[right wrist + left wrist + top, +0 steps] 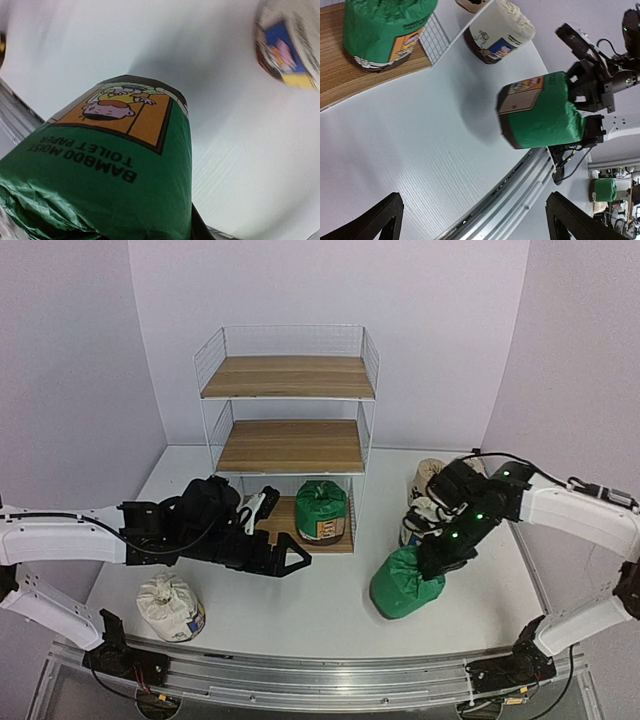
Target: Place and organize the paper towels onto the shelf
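Note:
The shelf (290, 377) stands at the back centre. One green paper towel roll (321, 511) stands upright on the right half of its bottom board, and it shows in the left wrist view (385, 27). My right gripper (437, 560) is shut on the top of a second green roll (404, 584), held tilted at the table's front right; this roll also shows in the left wrist view (540, 112) and the right wrist view (110, 175). My left gripper (290, 556) is open and empty in front of the bottom tier, its fingertips (375, 220) spread wide.
A white roll with a blue-yellow label (171, 607) stands at the front left. Three pale rolls (428, 478) (414, 523) stand right of the shelf behind my right arm. The shelf's upper two boards hold nothing. A metal rail (330, 672) runs along the near edge.

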Robot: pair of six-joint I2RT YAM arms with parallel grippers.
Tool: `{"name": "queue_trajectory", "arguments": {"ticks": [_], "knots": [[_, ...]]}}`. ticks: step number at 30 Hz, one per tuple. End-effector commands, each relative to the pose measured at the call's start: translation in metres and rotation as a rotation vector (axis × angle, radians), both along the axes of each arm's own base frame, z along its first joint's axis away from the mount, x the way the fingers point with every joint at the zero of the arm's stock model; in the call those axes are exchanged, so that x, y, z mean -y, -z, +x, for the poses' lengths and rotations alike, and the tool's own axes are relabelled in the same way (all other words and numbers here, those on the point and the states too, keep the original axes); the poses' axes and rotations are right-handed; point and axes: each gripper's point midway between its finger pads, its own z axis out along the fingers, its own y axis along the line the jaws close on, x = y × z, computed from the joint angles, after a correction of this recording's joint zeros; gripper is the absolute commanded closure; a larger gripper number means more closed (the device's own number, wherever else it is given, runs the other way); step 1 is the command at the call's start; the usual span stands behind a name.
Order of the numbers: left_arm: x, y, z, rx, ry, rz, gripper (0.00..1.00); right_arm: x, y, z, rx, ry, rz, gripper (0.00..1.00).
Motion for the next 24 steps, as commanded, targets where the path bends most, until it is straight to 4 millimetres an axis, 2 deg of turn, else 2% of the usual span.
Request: {"name": "queue_trajectory", "arguments": {"ticks": [1, 5, 7, 11, 16, 21, 24], "knots": [[0.009, -0.035, -0.027, -0.054, 0.143, -0.063, 0.0, -0.08, -0.001, -0.009, 0.089, -0.466, -0.001, 0.88], [0.013, -0.048, -0.04, -0.131, 0.195, -0.1, 0.01, -0.12, 0.009, -0.02, 0.12, -0.708, -0.051, 0.87], [0.012, -0.046, -0.043, -0.171, 0.189, -0.097, 0.0, -0.136, 0.011, -0.024, 0.128, -0.777, -0.054, 0.88], [0.016, -0.033, -0.05, -0.238, 0.203, -0.115, 0.03, -0.157, 0.016, -0.022, 0.095, -0.764, -0.031, 0.93], [0.017, -0.016, -0.049, -0.247, 0.19, -0.114, 0.08, -0.167, 0.027, -0.014, 0.059, -0.673, -0.057, 0.96], [0.006, 0.006, -0.042, -0.221, 0.139, -0.038, 0.09, -0.169, 0.03, -0.019, 0.024, -0.661, -0.04, 0.92], [0.007, 0.017, -0.042, -0.231, 0.139, -0.014, 0.11, -0.17, 0.035, -0.015, 0.024, -0.651, -0.063, 0.88]]}}
